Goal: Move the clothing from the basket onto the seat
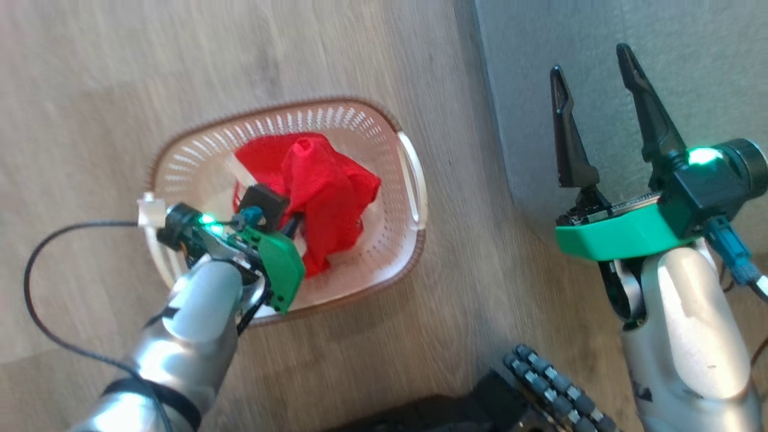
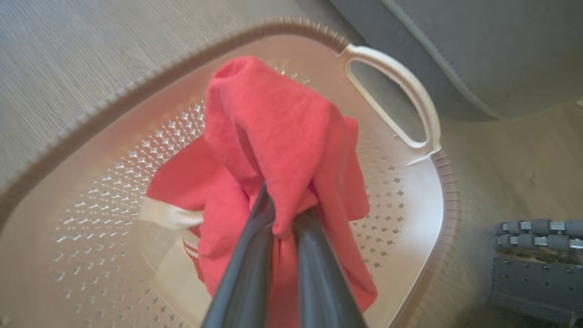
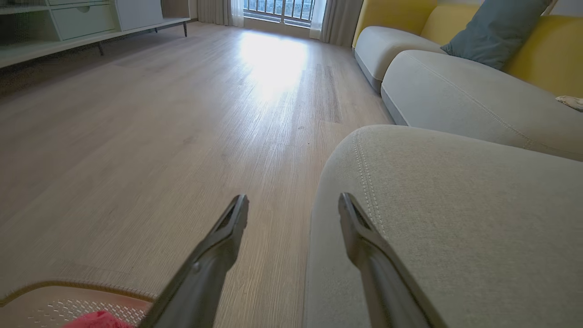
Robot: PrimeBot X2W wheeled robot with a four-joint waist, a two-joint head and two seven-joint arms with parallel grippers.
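Left gripper (image 2: 284, 214) clamped on a fold of the red clothing (image 2: 273, 127), which is bunched inside the basket (image 2: 91, 196) on the floor. The seat (image 1: 522, 60) lies just right of the basket. The right gripper (image 1: 591, 63), fingers spread and empty, hangs over its edge.

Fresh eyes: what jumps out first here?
The bright red clothing, bunched in the cream basket on the wood floor, pinched by the left gripper. Next, the right gripper, open and empty, poised over the edge of the grey seat.
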